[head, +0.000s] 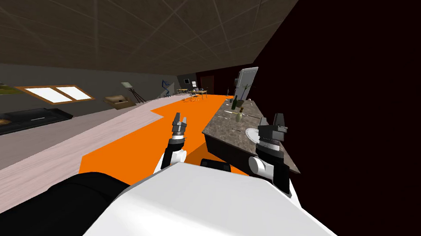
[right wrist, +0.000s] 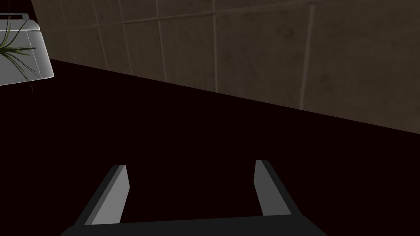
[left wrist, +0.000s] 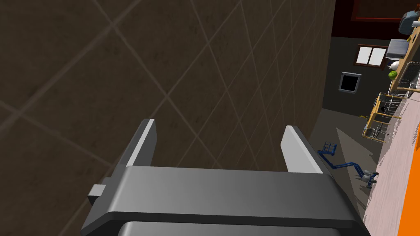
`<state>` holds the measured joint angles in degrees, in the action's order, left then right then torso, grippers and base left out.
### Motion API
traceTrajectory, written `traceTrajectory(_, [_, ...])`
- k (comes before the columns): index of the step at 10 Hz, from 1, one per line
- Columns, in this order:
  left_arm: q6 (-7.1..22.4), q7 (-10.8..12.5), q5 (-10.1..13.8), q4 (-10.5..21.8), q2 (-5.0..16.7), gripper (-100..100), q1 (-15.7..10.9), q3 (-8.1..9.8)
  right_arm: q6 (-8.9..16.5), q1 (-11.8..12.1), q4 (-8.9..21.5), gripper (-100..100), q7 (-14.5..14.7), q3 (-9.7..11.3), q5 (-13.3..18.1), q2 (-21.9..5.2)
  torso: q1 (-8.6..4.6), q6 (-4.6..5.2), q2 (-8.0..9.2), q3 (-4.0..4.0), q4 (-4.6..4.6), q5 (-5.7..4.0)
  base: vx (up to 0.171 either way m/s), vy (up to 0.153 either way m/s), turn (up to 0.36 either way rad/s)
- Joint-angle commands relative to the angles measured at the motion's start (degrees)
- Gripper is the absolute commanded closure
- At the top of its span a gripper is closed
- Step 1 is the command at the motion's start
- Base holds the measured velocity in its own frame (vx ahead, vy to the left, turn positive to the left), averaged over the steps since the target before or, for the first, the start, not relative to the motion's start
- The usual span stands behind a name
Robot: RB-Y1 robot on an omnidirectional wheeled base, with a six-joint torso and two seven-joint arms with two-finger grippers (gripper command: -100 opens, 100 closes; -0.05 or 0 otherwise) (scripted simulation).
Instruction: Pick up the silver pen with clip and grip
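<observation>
A home's open kitchen and living space: a long speckled grey stone worktop (head: pixel 219 130) carries a dark green bottle (head: pixel 234 103) and a round white plate (head: pixel 252 133). A tall white fridge (head: pixel 246 80) stands at its end, with a small wooden dining table (head: pixel 197 93) far off.

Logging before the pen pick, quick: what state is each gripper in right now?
Left gripper: open, holding nothing.
Right gripper: open, holding nothing.

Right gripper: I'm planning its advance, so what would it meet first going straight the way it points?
Nothing near: the open right gripper faces a black area; the way looks free, depth unclear.
</observation>
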<state>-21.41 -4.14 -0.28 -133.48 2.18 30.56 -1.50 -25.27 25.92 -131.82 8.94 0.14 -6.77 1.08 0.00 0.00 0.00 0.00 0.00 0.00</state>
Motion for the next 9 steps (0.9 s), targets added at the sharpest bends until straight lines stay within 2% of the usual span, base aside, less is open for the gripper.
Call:
traceTrajectory(1, [0.0, 0.0, 0.0, 0.0, 0.0, 0, 0.0, 0.0, -0.1, -0.02, 0.48, -100, 0.15, -0.77, 0.33, -1.97, 0.0, 0.0, 0.0, 0.0, 0.0, 0.0, -0.005, -0.002, 0.052])
traceTrajectory(3, [0.0, 0.0, 0.0, 0.0, 0.0, 0, 0.0, 0.0, -0.39, -0.06, 1.83, -100, 0.48, -2.48, 1.06, -5.36, -0.04, -0.01, 0.04, 0.02, 0.01, -0.01, -0.017, 0.0, 0.077])
traceTrajectory(6, [0.0, 0.0, 0.0, 0.0, 0.0, 0, -0.01, 0.0, -1.21, -0.05, 5.58, -100, 1.29, -6.01, 2.77, -10.83, 0.0, -0.01, 0.12, 0.07, 0.02, 0.0, -0.032, 0.011, 0.132])
traceTrajectory(7, [0.0, 0.0, 0.0, 0.0, 0.0, 0, -0.01, 0.0, -1.21, -0.05, 5.58, -100, 1.29, -6.01, 2.77, -11.72, 0.01, -0.02, 0.11, 0.07, 0.03, 0.0, -0.019, 0.006, 0.056])
traceTrajectory(9, [0.0, 0.0, 0.0, 0.0, 0.0, 0, 0.0, 0.0, -2.03, 0.09, 9.11, -100, 1.99, -8.53, 4.23, -15.64, 0.0, -0.02, 0.05, 0.03, 0.01, 0.0, -0.013, 0.012, 0.138])
